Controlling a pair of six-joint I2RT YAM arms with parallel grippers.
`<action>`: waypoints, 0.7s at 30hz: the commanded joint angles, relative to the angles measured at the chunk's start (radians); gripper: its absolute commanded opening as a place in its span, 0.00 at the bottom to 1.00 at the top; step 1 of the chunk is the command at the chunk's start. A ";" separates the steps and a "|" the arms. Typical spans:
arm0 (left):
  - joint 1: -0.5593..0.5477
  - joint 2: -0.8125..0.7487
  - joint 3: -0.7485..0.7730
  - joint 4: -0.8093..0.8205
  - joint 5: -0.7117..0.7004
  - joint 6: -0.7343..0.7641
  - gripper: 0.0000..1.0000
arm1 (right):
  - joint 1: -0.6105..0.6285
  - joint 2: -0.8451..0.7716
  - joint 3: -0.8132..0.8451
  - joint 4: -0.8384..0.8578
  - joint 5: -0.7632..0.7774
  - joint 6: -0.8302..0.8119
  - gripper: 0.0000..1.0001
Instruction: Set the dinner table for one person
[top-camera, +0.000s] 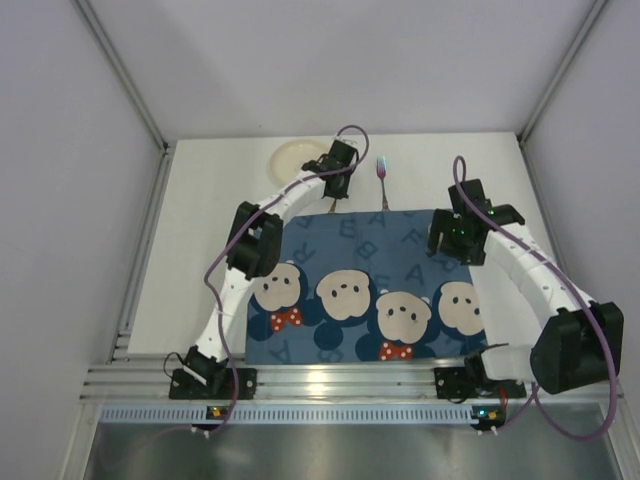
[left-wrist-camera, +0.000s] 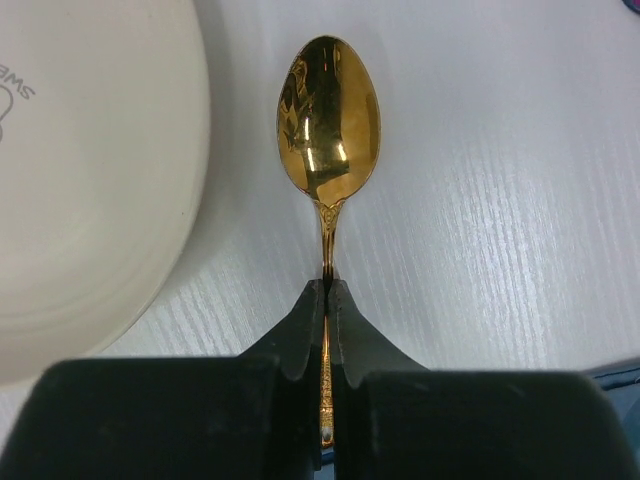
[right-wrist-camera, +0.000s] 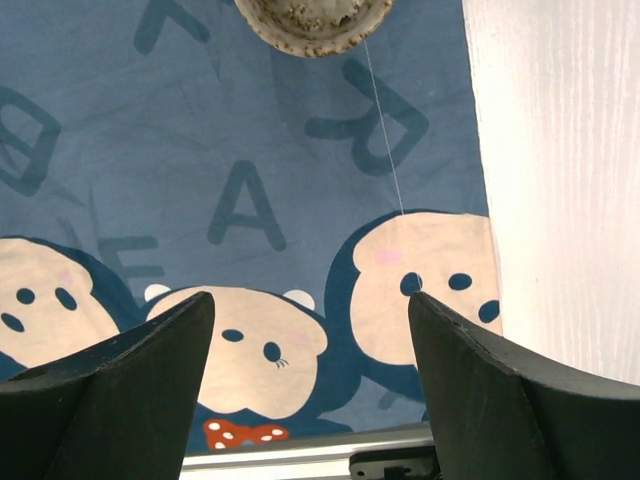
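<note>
left tool (left-wrist-camera: 327, 300) clamped on gold spoon (left-wrist-camera: 328, 120) by thin handle, bowl over table (left-wrist-camera: 500, 200) just beside plate (left-wrist-camera: 90, 180), so it could pivot and clip the rim; right tool (right-wrist-camera: 310, 300) spread wide above placemat (right-wrist-camera: 250, 130).

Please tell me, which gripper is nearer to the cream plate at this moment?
Left. The left gripper, shut on a gold spoon, is right beside the plate. The right gripper hangs open above the blue placemat, well away from the plate.
</note>
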 joint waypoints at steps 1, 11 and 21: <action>0.001 0.023 0.021 -0.022 0.030 -0.011 0.00 | 0.008 -0.079 -0.025 -0.036 0.032 0.008 0.79; -0.039 -0.175 0.064 0.104 -0.012 -0.102 0.00 | 0.008 -0.179 -0.099 -0.033 0.026 0.051 0.79; -0.056 -0.362 0.094 0.098 -0.055 -0.120 0.00 | 0.008 -0.222 -0.117 -0.016 0.020 0.048 0.79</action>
